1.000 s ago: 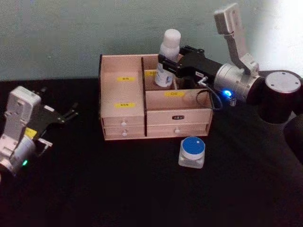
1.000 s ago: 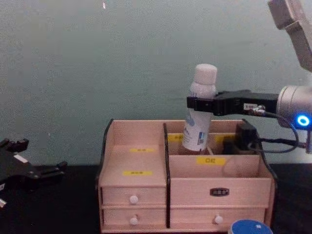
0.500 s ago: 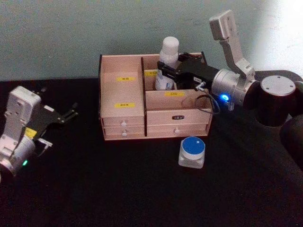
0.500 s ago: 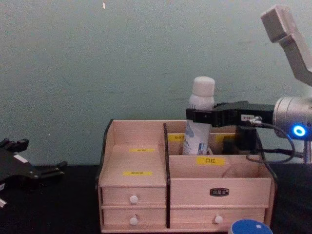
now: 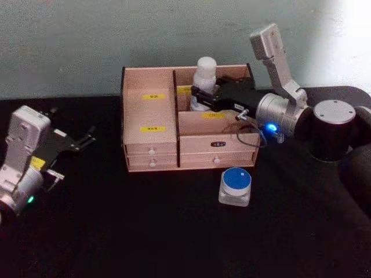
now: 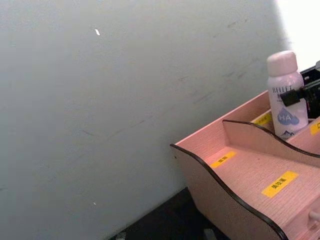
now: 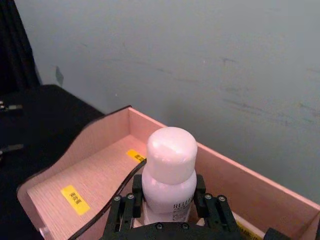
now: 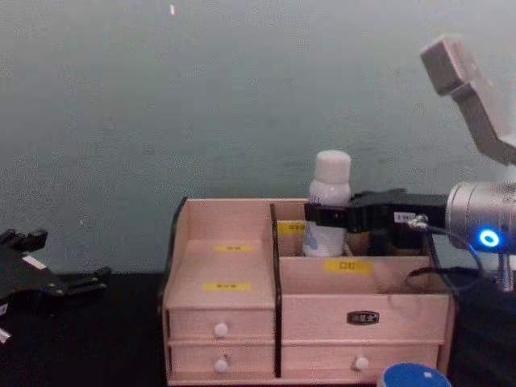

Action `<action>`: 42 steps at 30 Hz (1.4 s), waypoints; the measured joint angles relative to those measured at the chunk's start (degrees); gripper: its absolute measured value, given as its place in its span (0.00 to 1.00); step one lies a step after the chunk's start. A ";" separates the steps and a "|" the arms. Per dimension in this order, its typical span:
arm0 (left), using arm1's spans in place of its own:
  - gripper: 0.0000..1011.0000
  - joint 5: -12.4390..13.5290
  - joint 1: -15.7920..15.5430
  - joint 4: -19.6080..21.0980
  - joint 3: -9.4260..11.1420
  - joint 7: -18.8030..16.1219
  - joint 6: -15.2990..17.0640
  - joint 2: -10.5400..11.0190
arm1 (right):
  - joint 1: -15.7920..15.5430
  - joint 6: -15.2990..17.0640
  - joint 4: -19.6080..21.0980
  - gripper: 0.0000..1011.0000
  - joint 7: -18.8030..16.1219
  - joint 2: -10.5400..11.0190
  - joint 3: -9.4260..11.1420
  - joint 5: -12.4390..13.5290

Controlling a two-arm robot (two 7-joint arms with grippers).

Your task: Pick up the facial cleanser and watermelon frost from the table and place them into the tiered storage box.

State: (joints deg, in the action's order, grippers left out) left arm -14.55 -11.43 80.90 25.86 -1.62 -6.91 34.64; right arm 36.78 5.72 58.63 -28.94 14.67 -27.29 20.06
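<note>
The facial cleanser (image 5: 206, 74), a white bottle with a rounded cap, stands upright in the back middle compartment of the tiered storage box (image 5: 149, 105). My right gripper (image 5: 202, 96) is shut on its body just below the cap, with black fingers (image 7: 123, 208) on either side of the facial cleanser (image 7: 169, 172). From the chest, the facial cleanser (image 8: 329, 196) rises above the box (image 8: 226, 278) wall, with the right gripper (image 8: 326, 216) around it. The watermelon frost (image 5: 236, 186), a clear jar with a blue lid, sits on the table in front of the box. My left gripper (image 5: 83, 139) rests open at the far left.
The black table (image 5: 145, 226) stretches in front of the box, and a pale wall stands close behind it. The box's left stepped compartments (image 6: 250, 172) hold nothing. The jar's blue lid (image 8: 411, 376) peeks in at the chest view's lower edge.
My right gripper has lowered the facial cleanser into the box's back compartment and straightened it from a slight tilt. The jar and the left arm have not moved.
</note>
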 joint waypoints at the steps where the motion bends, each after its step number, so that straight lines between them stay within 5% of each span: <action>1: 0.99 0.00 0.00 0.00 0.00 0.00 0.00 0.00 | 0.01 -0.05 -0.15 0.58 0.01 -0.04 -0.03 -0.09; 22: 0.99 0.00 0.00 0.00 0.00 0.00 0.00 0.00 | 0.36 -0.68 -1.62 0.60 0.27 -0.52 -0.43 -1.63; 32: 0.99 0.00 0.00 0.00 0.00 0.00 0.00 0.00 | 0.35 -0.68 -1.58 0.92 0.27 -0.49 -0.38 -1.49; 42: 0.99 0.00 0.00 0.00 0.00 0.00 0.00 0.00 | 0.30 -0.66 -1.53 0.99 0.26 -0.49 -0.35 -1.41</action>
State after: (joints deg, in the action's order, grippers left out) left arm -14.55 -11.43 80.90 25.86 -1.62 -6.91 34.65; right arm 37.08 5.06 57.10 -28.67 14.18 -27.64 18.65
